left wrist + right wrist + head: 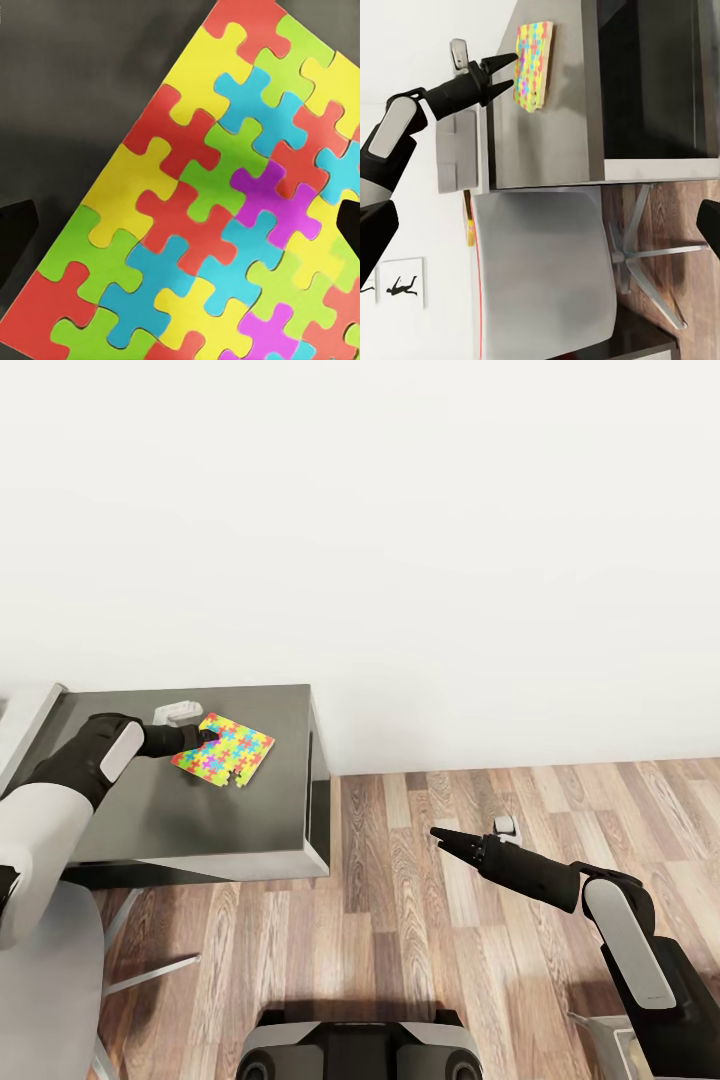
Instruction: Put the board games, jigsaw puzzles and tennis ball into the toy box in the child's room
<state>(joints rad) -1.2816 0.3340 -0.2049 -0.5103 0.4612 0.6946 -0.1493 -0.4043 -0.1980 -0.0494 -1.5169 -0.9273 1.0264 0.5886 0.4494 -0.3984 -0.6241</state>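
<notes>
One jigsaw puzzle (228, 751), a thin square sheet of yellow, green, pink, blue and red pieces, lies flat on the dark grey table (200, 820) near its back edge. My left gripper (205, 736) is open at the puzzle's left edge. In the left wrist view the puzzle (202, 150) lies between the two dark fingertips (15, 232), which stand wide apart. The right wrist view shows the same open fingers (501, 61) straddling the puzzle's (534, 64) edge. Over the wood floor to the right of the table, my right gripper (440, 834) hangs open and holds nothing.
A small white part of my wrist shows just behind the left gripper. A pale slanted panel (22, 712) adjoins the table's left side. A white swivel chair (60, 960) stands at the table's near left corner. A white wall runs behind.
</notes>
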